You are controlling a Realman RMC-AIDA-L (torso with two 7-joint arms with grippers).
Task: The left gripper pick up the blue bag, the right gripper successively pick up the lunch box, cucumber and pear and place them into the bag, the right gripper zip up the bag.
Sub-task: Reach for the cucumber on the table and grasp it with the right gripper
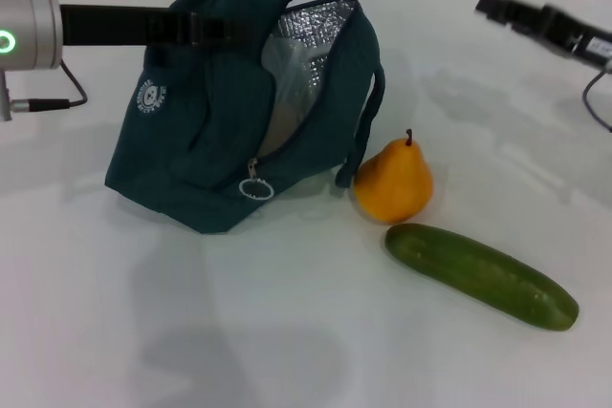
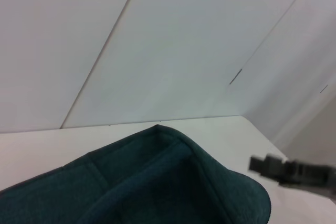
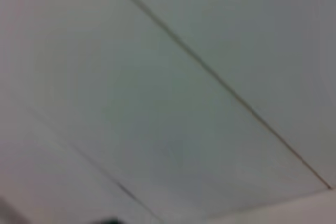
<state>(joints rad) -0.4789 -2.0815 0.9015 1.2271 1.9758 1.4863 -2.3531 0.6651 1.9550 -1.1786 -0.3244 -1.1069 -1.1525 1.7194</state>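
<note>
The blue bag stands on the white table with its mouth open and its silver foil lining showing. My left gripper reaches in from the left and is shut on the bag's raised top fabric, which also fills the bottom of the left wrist view. An orange-yellow pear sits just right of the bag. In front of the pear lies the dark green cucumber. My right gripper hovers at the far right, away from everything, and shows small in the left wrist view. The lunch box is out of view.
The bag's ring zipper pull hangs at the front, and a loop handle droops towards the pear. The right wrist view shows only pale wall panels. Bare table spreads in front of the bag.
</note>
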